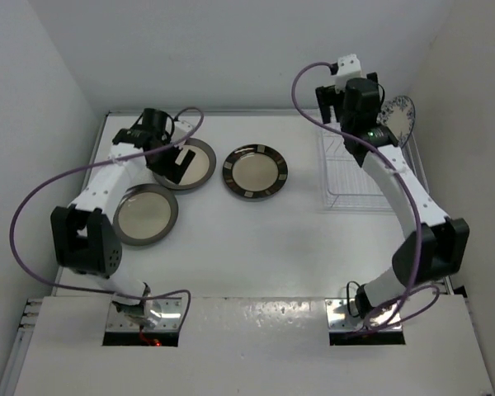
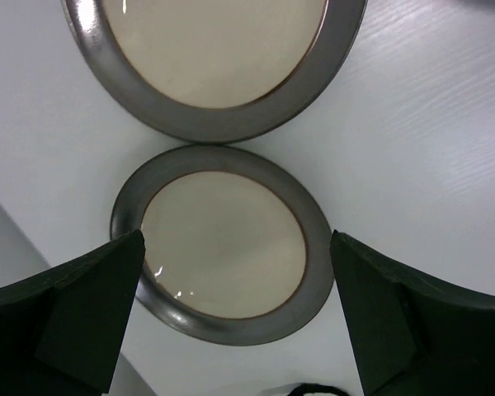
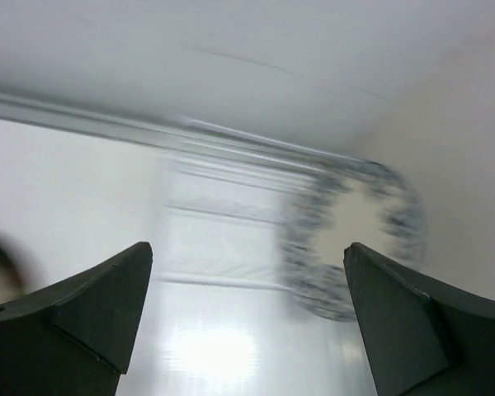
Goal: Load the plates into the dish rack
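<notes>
Two cream plates with dark metallic rims lie at the left: the far one point(image 1: 193, 158) point(image 2: 214, 58) and the near one point(image 1: 145, 215) point(image 2: 223, 243). A cream plate with a brown patch-marked rim point(image 1: 255, 172) lies mid-table. A white plate with a blue floral pattern point(image 1: 397, 116) point(image 3: 355, 239) stands at the far right end of the clear wire dish rack point(image 1: 356, 180) point(image 3: 219, 239). My left gripper point(image 1: 172, 167) point(image 2: 235, 239) is open and empty, well above the far dark-rimmed plate. My right gripper point(image 1: 337, 111) point(image 3: 247, 247) is open and empty, raised over the rack's far left end.
White walls close the table on the left, back and right. The rack sits close to the right wall. The right wrist view is blurred by motion. Purple cables loop from both arms.
</notes>
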